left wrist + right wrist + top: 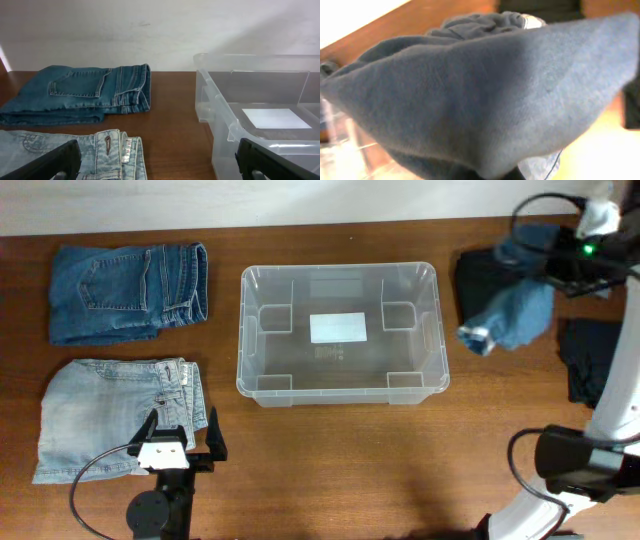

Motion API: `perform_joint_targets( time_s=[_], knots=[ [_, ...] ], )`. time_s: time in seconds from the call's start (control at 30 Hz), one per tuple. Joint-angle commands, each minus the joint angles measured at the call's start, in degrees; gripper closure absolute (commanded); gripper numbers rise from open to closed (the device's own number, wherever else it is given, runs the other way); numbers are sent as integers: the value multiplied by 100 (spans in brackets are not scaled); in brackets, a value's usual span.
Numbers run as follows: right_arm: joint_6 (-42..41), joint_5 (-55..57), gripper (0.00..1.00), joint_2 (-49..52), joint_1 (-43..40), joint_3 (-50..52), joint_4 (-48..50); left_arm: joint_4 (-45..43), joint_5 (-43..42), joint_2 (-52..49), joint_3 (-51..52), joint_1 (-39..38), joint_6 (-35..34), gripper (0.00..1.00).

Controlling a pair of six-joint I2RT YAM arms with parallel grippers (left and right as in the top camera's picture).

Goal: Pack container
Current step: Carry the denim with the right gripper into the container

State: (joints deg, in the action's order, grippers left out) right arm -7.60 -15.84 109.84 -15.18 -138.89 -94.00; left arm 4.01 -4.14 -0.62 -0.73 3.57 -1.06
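While the right end effector (565,265) is clamped tight on a blue denim garment (515,315) that hangs clear of the surface (330,470), dark folded clothes (488,280) lie beneath it. The clear container (243,330) stands on the surface to its left. The left end effector (182,425) has its fingers spread wide and grips nothing, with light-wash jeans (100,415) just under and left of it, darker jeans (125,290) ahead, and the container ahead to its right.

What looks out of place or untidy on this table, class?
The blue garment right of the container hangs crumpled from the right gripper, unlike the neatly folded dark jeans and light jeans at left. Nothing looks spilled or damaged.
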Motion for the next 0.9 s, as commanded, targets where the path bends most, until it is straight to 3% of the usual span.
perform_joint_targets(
  time_s=[0.0,0.2,0.43,0.87],
  knots=[
    [-793,-221,96,-79,678,-229,-39,13,-61,28,24,35,70,0],
    [-2610,1709,96,-7,2330,-149,487,13,-61,28,24,35,70,1],
    [-3716,3512,96,656,4087,-146,990,13,-61,28,24,35,70,1],
    [-4168,3414,96,2450,4675,-146,1047,13,-61,28,24,35,70,1]
  ],
)
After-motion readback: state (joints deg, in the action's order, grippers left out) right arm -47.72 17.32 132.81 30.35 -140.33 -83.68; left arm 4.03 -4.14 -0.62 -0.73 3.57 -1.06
